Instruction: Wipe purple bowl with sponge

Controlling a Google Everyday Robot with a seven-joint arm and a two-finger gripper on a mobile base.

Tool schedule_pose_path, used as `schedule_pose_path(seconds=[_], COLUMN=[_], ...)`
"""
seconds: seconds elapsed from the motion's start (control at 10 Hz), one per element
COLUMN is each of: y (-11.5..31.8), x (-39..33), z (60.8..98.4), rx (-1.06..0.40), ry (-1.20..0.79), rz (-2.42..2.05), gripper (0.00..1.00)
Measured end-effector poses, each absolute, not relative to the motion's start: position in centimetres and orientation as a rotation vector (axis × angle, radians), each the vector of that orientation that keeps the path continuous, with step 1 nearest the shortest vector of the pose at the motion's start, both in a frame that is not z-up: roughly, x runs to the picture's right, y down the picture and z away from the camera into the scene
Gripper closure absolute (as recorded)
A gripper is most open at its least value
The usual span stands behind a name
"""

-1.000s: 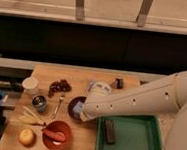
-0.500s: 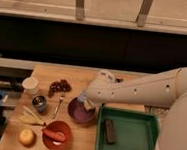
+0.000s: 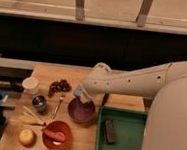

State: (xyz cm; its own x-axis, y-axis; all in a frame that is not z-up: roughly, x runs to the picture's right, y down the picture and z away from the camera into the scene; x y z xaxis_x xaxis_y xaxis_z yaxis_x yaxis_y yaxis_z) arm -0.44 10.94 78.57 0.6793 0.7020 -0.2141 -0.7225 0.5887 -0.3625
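Note:
The purple bowl (image 3: 81,111) sits on the wooden table (image 3: 106,81) near its middle, left of the green tray. My gripper (image 3: 80,94) hangs just above the bowl's far left rim, at the end of the white arm (image 3: 136,84) that reaches in from the right. A pale bluish thing shows at the gripper's tip; I cannot tell whether it is the sponge. The arm's wrist hides the fingers.
A green tray (image 3: 125,143) with a dark block (image 3: 110,130) lies at the right. A red bowl (image 3: 56,135), a yellow apple (image 3: 26,137), a metal cup (image 3: 39,103), a fork (image 3: 58,105), grapes (image 3: 59,86) and a white cup (image 3: 30,85) stand to the left.
The arm has swung up and back to the left; the gripper has lifted from over the bowl's middle to just above its far left rim.

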Motion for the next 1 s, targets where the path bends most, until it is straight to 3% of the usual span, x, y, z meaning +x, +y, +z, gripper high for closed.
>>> schedule_pose_path(seconds=[0.5,1.0], y=[16.5,15.7], x=[-0.3,4.9], z=[76.5,75.2], rx=[-0.453,-0.395], ry=[0.064,0.096], rz=[0.874,0.946], gripper=[1.00,1.00])
